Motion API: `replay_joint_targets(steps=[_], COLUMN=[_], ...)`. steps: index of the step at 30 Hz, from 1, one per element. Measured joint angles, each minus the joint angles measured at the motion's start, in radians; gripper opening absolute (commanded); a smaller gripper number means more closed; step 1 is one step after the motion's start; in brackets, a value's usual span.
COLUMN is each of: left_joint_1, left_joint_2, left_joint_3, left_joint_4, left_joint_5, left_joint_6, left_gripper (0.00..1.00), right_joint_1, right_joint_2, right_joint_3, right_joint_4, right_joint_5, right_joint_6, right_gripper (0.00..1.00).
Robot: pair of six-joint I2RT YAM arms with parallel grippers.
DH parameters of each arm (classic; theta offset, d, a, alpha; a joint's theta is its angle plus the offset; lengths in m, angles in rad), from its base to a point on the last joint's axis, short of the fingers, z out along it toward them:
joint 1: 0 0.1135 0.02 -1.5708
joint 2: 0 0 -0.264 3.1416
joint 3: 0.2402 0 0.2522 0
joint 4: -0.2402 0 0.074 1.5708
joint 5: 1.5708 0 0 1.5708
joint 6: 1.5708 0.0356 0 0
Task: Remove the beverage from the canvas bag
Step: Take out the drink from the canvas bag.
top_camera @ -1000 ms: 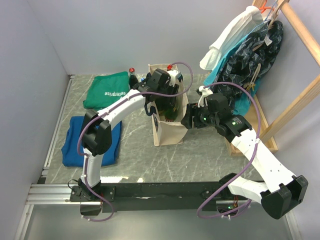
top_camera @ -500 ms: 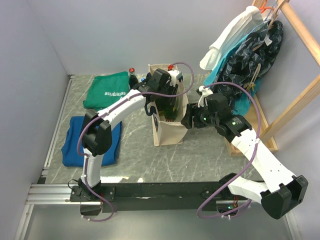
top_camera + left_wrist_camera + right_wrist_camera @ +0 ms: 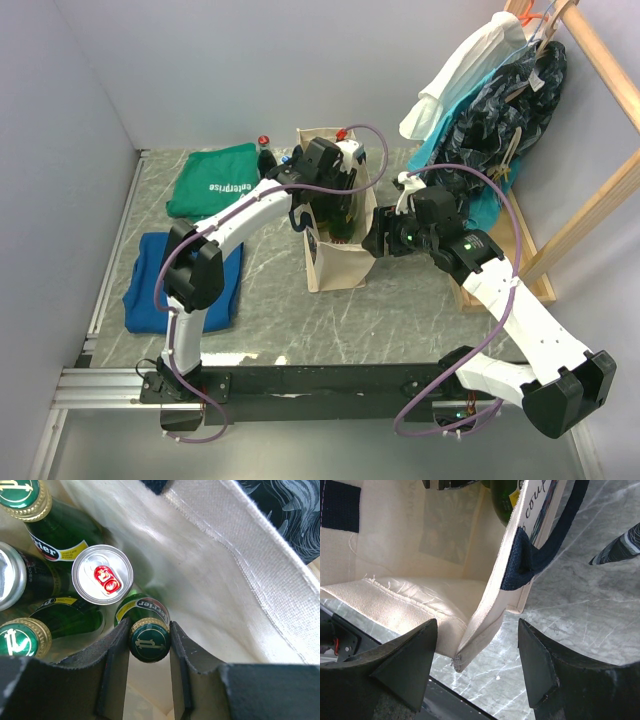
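The cream canvas bag [image 3: 336, 266] stands upright mid-table with its mouth open. My left gripper [image 3: 334, 203] reaches down into it. In the left wrist view that gripper [image 3: 150, 630] is shut on the capped neck of a green glass bottle [image 3: 148, 608], the beverage, which stands against the bag's inner wall. Beside it are a silver can with a red tab [image 3: 102, 574] and other green bottles [image 3: 60, 527]. My right gripper [image 3: 376, 236] is at the bag's right side. In its wrist view the right gripper [image 3: 477, 630] is open, with the bag's rim [image 3: 490, 611] between its fingers, unpinched.
A folded green cloth [image 3: 215, 178] and a blue cloth [image 3: 180, 275] lie left of the bag. A red-capped bottle [image 3: 264, 142] stands just right of the green cloth. Clothes [image 3: 500, 100] hang on a wooden rack at the right. A navy handle [image 3: 530, 555] hangs over the bag's side.
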Motion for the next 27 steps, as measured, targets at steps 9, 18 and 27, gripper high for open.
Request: replay_joint_targets(steps=[9, 18, 27], left_joint_1=[-0.002, -0.014, -0.016], left_joint_2=[-0.042, -0.153, -0.201], left_joint_3=[-0.025, -0.040, -0.040], left_joint_4=[-0.011, -0.002, 0.005], left_joint_5=[0.013, 0.034, 0.025], left_joint_6=[-0.008, -0.014, -0.014], left_gripper=[0.01, 0.01, 0.01], right_joint_1=[0.000, 0.000, 0.000], right_joint_2=[0.000, 0.000, 0.000], right_joint_3=[0.000, -0.012, -0.016], right_joint_4=[0.000, 0.012, 0.021], right_joint_5=[0.000, 0.000, 0.000], right_joint_6=[0.000, 0.003, 0.004], right_gripper=[0.71, 0.72, 0.72])
